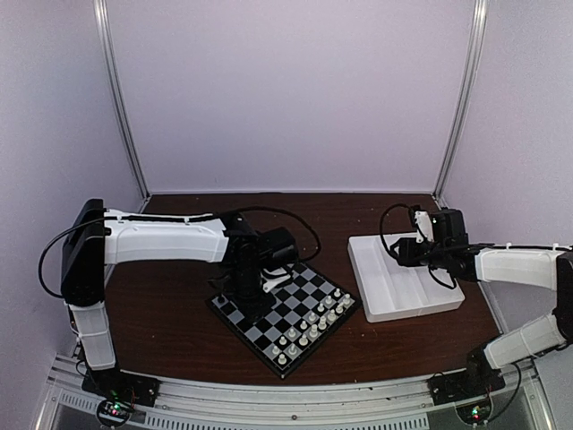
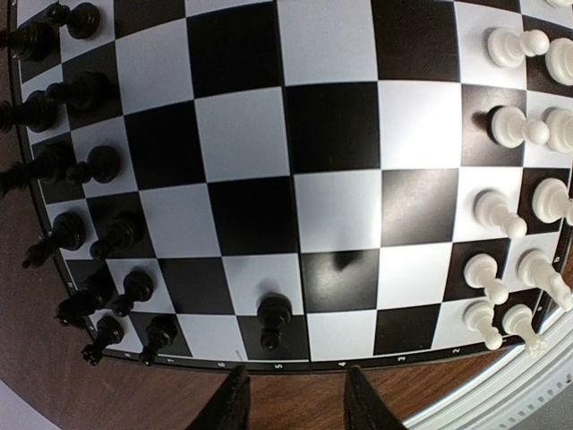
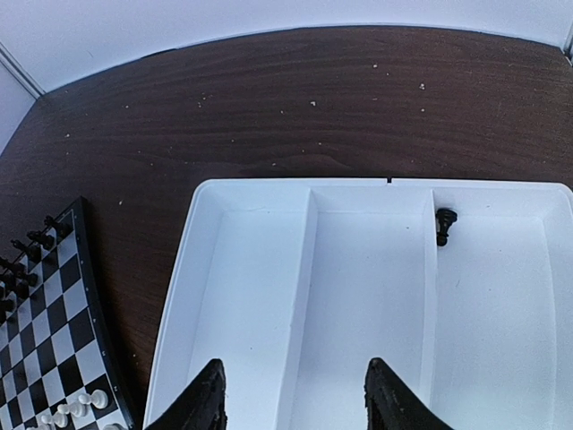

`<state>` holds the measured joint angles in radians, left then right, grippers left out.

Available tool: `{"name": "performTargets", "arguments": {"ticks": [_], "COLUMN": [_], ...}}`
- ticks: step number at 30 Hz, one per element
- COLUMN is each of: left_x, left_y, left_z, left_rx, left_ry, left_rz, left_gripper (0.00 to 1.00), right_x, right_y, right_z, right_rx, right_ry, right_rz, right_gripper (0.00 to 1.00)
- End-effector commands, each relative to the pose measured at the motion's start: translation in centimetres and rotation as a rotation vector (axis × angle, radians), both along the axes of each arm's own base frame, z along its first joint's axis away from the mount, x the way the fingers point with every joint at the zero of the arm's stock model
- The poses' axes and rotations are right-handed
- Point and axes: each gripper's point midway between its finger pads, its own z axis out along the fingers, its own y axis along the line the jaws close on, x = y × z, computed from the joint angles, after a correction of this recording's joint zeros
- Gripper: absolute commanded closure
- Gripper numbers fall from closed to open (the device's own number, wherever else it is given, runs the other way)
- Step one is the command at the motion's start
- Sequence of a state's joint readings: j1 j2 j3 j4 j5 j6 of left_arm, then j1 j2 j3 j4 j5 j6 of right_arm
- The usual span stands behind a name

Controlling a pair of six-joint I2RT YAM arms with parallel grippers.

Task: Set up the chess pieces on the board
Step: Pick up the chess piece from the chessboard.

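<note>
The chessboard (image 1: 295, 309) lies at the table's middle; it fills the left wrist view (image 2: 331, 134). Several black chessmen (image 2: 81, 170) stand in two rows along its left edge. One black pawn (image 2: 273, 318) stands apart near the board's bottom edge. My left gripper (image 2: 295, 403) is open and empty, just off that edge, with the pawn a little ahead of its left finger. My right gripper (image 3: 291, 403) is open and empty over the white tray (image 3: 313, 269). One black pawn (image 3: 444, 224) lies in the tray's right compartment.
White chessmen (image 2: 519, 224) stand in two rows on the board's right side. The tray (image 1: 403, 278) sits to the right of the board. Dark wooden table (image 3: 269, 107) surrounds both. The left arm (image 1: 170, 242) reaches over the board's far-left edge.
</note>
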<state>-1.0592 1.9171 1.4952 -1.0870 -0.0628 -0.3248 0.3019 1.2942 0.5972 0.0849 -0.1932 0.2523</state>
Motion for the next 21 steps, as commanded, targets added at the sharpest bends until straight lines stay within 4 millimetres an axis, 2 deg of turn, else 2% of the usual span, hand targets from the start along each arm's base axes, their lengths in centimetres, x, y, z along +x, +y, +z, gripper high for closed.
{"name": "performTargets", "arguments": {"ticks": [1,21], "left_x": [0.5,1.4], "left_y": [-0.1,0.7], "left_z": [-0.3,-2.1], "left_rx": [-0.011,0.034], "left_ry": [-0.017,-0.042], "left_rz": [0.013,0.002], "left_gripper": [0.63,0.64], "right_x": [0.6,0.7], "right_y": [-0.5,-0.2], "right_z": [0.8,0.5], "right_rx": [-0.012,-0.007], "right_ry": [-0.047,-0.04], "right_rz": [-0.016,-0.001], "right_gripper": [0.47,0.46]}}
